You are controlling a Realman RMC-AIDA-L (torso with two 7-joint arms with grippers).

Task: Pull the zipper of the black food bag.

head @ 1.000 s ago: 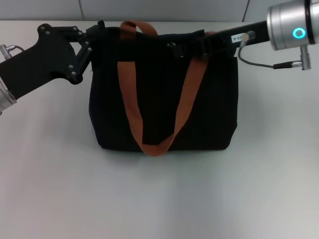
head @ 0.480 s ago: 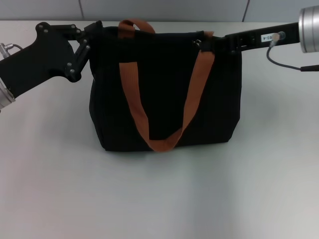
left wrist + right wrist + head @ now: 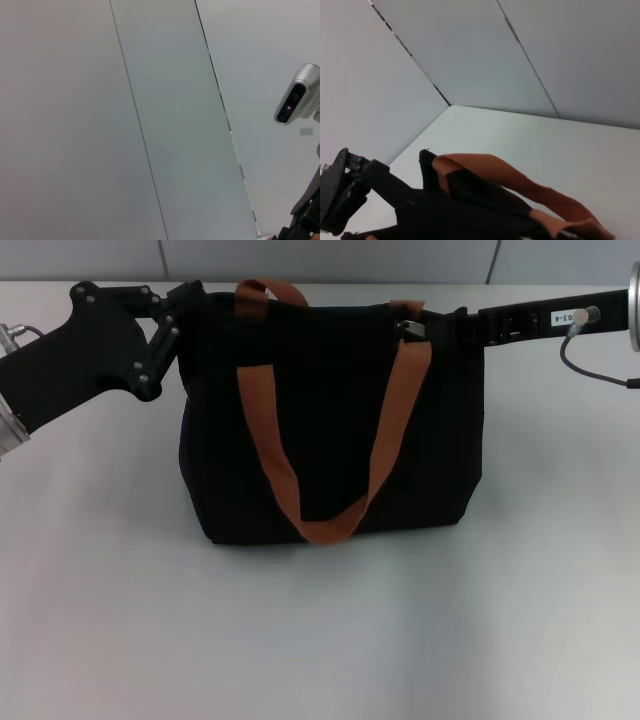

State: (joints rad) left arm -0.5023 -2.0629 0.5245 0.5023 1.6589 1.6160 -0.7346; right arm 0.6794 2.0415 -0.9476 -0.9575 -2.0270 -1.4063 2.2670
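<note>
The black food bag (image 3: 330,420) stands upright mid-table, its rust-brown handles (image 3: 268,440) draped over the front face. My left gripper (image 3: 190,298) is shut on the bag's top left corner. At the top right, my right gripper (image 3: 420,328) lies along the bag's top edge, shut on the small silver zipper (image 3: 408,328) pull. The right wrist view shows the bag's top (image 3: 445,210), a brown handle (image 3: 485,170) and the left arm (image 3: 342,192) beyond it. The zip track itself is hidden against the black fabric.
The white table (image 3: 320,640) stretches wide in front of the bag and to both sides. Grey wall panels (image 3: 330,258) rise just behind it. The left wrist view shows wall panels, a grey camera head (image 3: 295,100) and part of a black gripper.
My right gripper has slid to the right along the bag's top edge, and the silver pull went with it. The bag's top right has been drawn outward. The left gripper has held still.
</note>
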